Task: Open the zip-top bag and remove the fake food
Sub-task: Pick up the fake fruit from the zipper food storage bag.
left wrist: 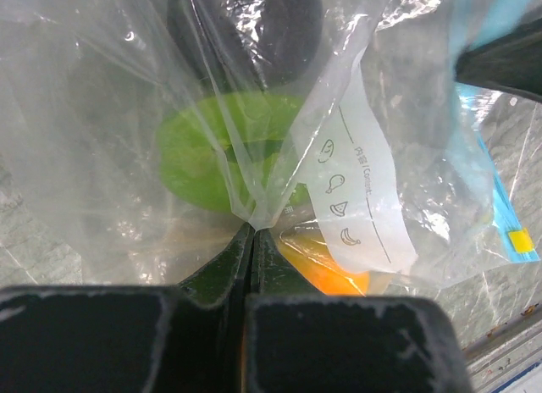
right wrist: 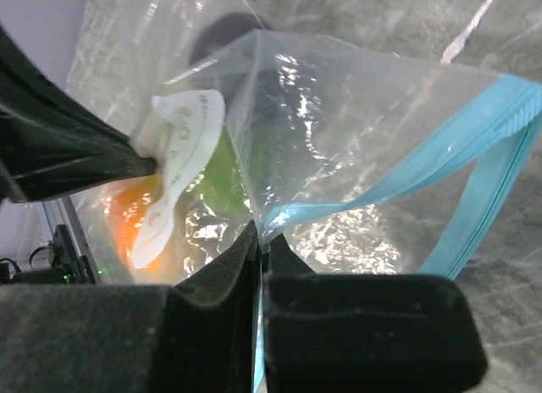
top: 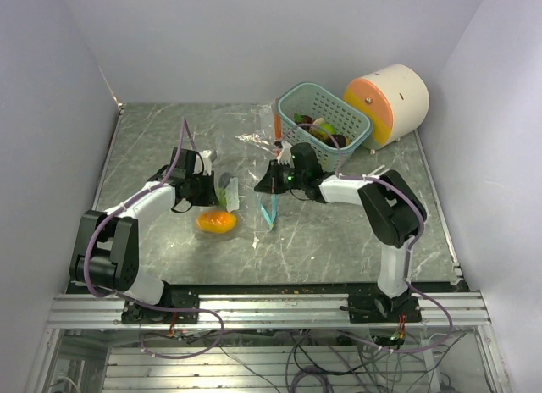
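Note:
A clear zip-top bag with a blue zip strip hangs between my two grippers above the table's middle. An orange toy food and a green one lie inside it. My left gripper is shut on the bag's clear film. My right gripper is shut on the bag's edge at the blue zip. In the right wrist view the orange food and green food show through the film; the left gripper's fingers are at the left.
A teal basket with several toy foods stands at the back right. A big cream cylinder with an orange face lies beside it. Grey walls close in the table on three sides.

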`<state>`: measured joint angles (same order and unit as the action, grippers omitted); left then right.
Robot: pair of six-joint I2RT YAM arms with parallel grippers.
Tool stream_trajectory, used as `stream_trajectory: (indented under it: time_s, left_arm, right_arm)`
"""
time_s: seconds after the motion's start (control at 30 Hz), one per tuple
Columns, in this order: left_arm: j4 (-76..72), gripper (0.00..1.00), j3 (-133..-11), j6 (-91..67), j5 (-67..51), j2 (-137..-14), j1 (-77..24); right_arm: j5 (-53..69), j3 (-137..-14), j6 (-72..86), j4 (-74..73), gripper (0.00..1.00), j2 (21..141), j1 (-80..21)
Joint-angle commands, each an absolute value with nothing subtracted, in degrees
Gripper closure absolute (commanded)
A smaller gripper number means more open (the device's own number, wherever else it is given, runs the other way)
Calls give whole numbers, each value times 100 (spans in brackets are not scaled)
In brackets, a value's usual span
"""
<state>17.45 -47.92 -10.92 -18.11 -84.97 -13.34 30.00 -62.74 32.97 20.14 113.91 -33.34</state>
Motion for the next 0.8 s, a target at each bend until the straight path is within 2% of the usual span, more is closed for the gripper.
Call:
stream_trajectory:
  time_s: [0.0,0.3,0.43,0.5,0.53,0.6,0.7,0.77]
  left_arm:
    - [1694,93,-4780,-1037,-1732,-8381,-1371]
    - [1679,93,-4803,-1055,-1732,-8454,-1371]
    - [1691,93,-4799,-1052,-1714,-8452,-1371]
    - [1700,93,-4783,-1055,-1706,-8426,-1371]
    - [1709,93,-4789,-1052,-1706,-8425,-1371]
    - [1728,93,-4789,-1047,-1684,-8412,-1371]
    - [1729,93,-4785,-1046,-1682,-8402,-1371]
    - [1725,93,-4801,-1044,-1675,-8417,-1371]
  right_arm:
    - [2886,-6201,3124,1778,100,10796,-3344]
    - [3139,-5946,3703,2202,100,10162,-3336]
    - [3341,-5847,4143,2716,100,10193,-3263]
    - [3272,-5925,3982,2512,100,10268,-3252]
    - [3212,-5984,3856,2317,95,10275,-3259]
    - [3134,-6023,3680,2065,78,10250,-3261]
    - [2827,-6090,3307,1420,59,10136,-3246]
    - [2580,-6098,3041,1012,54,10042,-3231]
